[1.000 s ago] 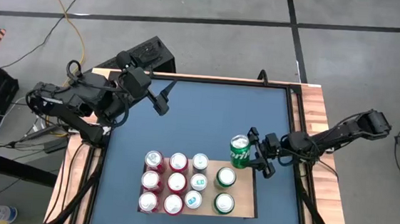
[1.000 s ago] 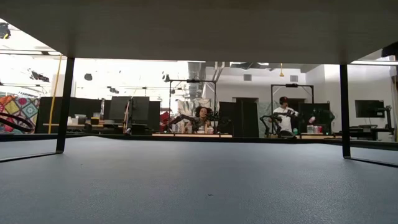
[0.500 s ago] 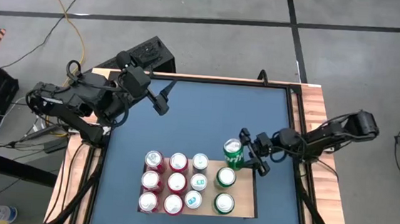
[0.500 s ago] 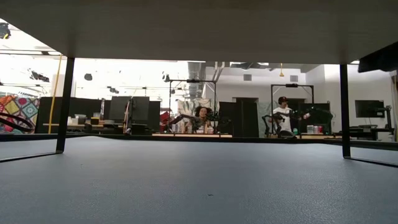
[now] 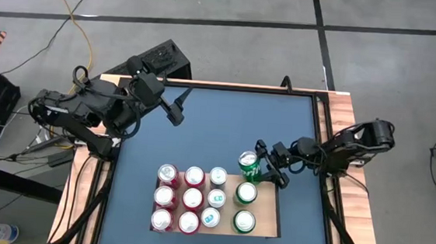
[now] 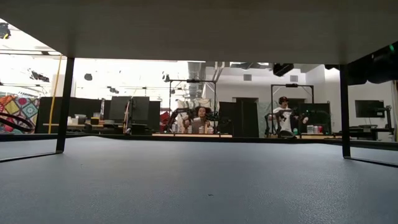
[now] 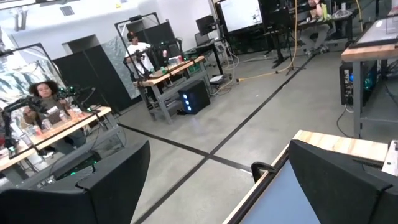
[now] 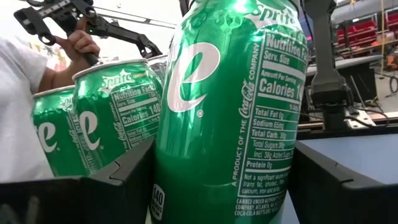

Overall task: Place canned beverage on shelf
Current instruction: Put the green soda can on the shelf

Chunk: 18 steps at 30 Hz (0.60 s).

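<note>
- Left gripper [image 5: 178, 107] sits raised over the bench's [image 5: 217, 130] far left corner, well apart from the cans; fingers wide, nothing between them.
- Left wrist view: just the two dark fingers [image 7: 93, 193], floor and room beyond, people at desks far off.
- Shelf [image 5: 271, 213] stands on legs above the blue bench top, near edge, centre-right.
- Left part of shelf: two columns of red cans [image 5: 178, 198], three deep, upright.
- Next column: three white cans [image 5: 214, 197], upright.
- Right column: two green cans [image 5: 243, 207], upright, with the far slot of that column taken by the held can.
- Held green can [image 5: 249, 165] is at the shelf's far edge, just beside the nearer green can; whether its base touches the shelf is hard to tell from above.
- Right gripper [image 5: 265, 166] reaches in from the right side, fingers clamped on the held can's sides.
- Right wrist view: held can [image 8: 227, 112] upright between the fingers [image 8: 348, 180], the two other green cans [image 8: 93, 124] close behind it.
- Low view: bare bench surface, shelf's underside above and its black legs at both sides, people in the room behind.
</note>
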### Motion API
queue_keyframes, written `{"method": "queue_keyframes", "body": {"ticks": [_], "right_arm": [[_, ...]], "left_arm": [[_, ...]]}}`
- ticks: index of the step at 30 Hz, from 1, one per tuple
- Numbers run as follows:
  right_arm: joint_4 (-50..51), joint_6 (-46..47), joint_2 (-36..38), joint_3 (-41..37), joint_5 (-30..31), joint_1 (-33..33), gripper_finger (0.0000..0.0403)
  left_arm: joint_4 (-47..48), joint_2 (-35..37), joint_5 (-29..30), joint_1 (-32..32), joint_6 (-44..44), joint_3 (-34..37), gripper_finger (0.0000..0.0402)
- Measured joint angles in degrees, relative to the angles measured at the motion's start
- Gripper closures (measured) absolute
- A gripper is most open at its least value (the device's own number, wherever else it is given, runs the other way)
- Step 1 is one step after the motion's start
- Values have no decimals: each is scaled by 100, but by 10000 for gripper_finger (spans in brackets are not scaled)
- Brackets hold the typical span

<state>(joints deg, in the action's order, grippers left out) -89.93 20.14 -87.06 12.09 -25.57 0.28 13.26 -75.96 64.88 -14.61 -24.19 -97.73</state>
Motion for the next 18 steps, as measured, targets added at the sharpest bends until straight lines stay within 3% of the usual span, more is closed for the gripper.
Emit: {"method": "queue_keyframes", "body": {"ticks": [9,18], "right_arm": [[-16,158,-121,60,-89,-44,117],[36,-234,-121,57,197,-26,117]], "left_arm": [[414,0,-2,0,263,0,33],[432,-2,-4,0,256,0,33]]}}
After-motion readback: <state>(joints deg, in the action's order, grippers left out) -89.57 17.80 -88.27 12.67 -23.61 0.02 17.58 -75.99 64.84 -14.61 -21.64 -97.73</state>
